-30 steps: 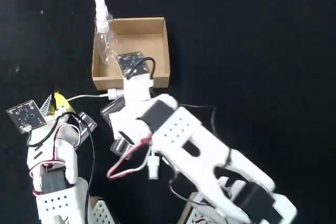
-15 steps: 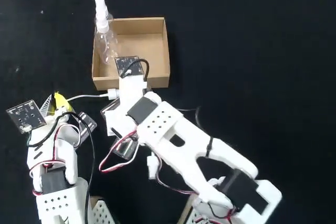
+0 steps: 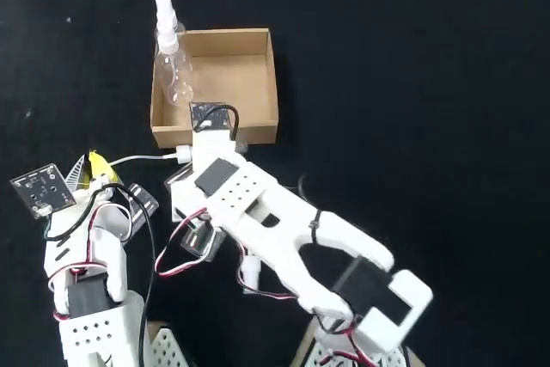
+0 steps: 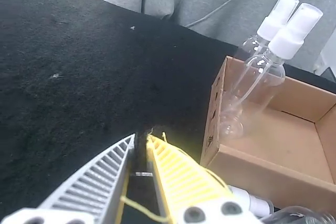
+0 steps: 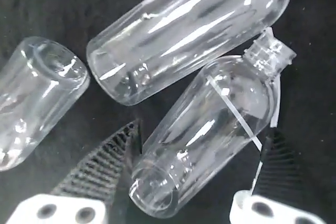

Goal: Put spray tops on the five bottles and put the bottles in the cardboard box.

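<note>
Straddling the uncapped bottle (image 5: 210,124) | right end effector (image 5: 203,134) wide, empty | centre on mid-body, clear of neighbouring bottle (image 5: 184,35), then close gently | left end effector (image 4: 140,142) narrow, empty

Bright, even light, white glints on clear bottles (image 5: 184,30), matte black cloth (image 3: 412,83) nearly shadowless
</note>
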Tool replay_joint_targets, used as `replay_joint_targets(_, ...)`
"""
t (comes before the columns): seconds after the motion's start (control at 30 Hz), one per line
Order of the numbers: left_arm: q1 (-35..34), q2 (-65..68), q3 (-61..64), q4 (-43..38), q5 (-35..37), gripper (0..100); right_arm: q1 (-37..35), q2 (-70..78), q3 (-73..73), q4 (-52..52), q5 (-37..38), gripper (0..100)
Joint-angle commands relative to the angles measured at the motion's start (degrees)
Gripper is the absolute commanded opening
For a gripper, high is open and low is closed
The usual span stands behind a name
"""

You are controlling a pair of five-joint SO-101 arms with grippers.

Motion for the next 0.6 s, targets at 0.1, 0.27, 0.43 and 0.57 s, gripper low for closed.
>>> replay_joint_targets(0.1, -0.22, -0.26, 1.27, 0.09, -0.53, 3, 2.90, 2.24, -4.26, -2.90, -0.44, 21.3)
replay_joint_targets(0.27, -0.22, -0.26, 1.27, 0.09, -0.53, 3, 5.71, 2.86, -4.18, -4.04, 0.00, 17.5)
replay_joint_targets(0.43, -0.22, -0.26, 1.27, 0.09, -0.53, 3, 5.98, 2.86, -3.91, -3.43, 0.18, 21.2)
replay_joint_targets(0.57, -0.31, -0.26, 1.27, 0.09, -0.53, 3, 5.98, 2.59, -4.18, -0.88, 2.11, 19.3)
